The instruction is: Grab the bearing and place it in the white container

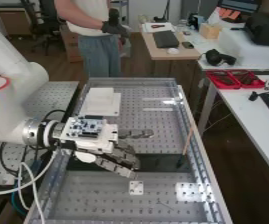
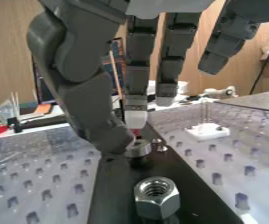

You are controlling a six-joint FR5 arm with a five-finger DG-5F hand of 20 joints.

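In the high view, the hand (image 1: 121, 159) is low over the left part of a dark strip (image 1: 163, 163) across the bench. The wrist view has the hand (image 2: 141, 57) with its fingers mostly straight. A metal ring that looks like the bearing (image 2: 139, 148) is on the dark strip, right beside the thumb's tip; whether they touch is unclear. Nearer the camera stands a hex nut (image 2: 156, 196). What looks like the white container (image 1: 100, 104) lies beyond the hand in the high view, at the bench's left side.
A small white block (image 1: 136, 188) sits on the perforated plate, nearer than the strip; the wrist view has this block (image 2: 208, 131) with thin upright pins. A thin wooden stick (image 1: 187, 141) leans near the right rail (image 1: 201, 150). Red trays (image 1: 234, 79) are on the side table.
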